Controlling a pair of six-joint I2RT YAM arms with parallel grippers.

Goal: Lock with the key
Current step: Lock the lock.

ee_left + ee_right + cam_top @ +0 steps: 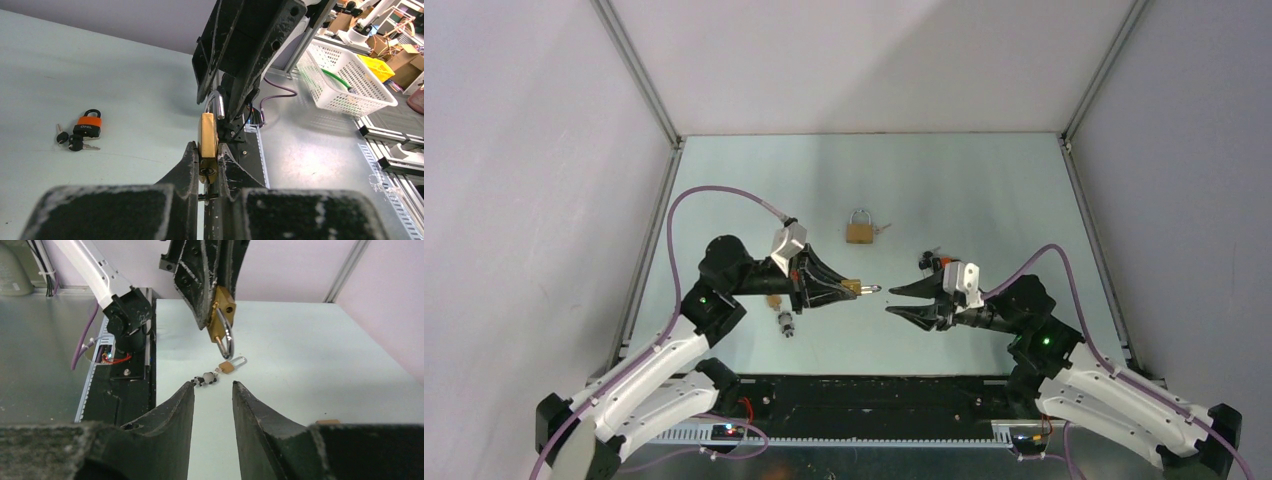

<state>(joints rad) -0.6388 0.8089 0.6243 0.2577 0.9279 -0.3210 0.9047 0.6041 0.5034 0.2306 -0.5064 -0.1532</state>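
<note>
Brass padlock (207, 131) is pinched by its flat sides in the left pincer (848, 288), which is clenched on it above the counter (984, 190), about the middle of the near half. Its steel shackle (227, 337) points toward the right pincer (212, 386). In the right wrist view one leg of the shackle seems to hang free of the body, though the angle is poor. A dark stub (202, 196) at the padlock's underside in the left wrist view may be a key; I cannot tell.

The right pincer is released, jaws apart and holding nothing, its tips facing the padlock and just short of it. Just behind the right pincer an orange padlock (88, 125) lies flat with its keys (67, 141) touching it.

Farther back, mid-counter, a second brass padlock (858, 230) lies with a key bunch (882, 230) at its right. Beneath the left arm lie a small padlock (229, 366) and a grey and black charm (205, 379) beside it. Beyond the counter's edge stands a white basket (345, 75).
</note>
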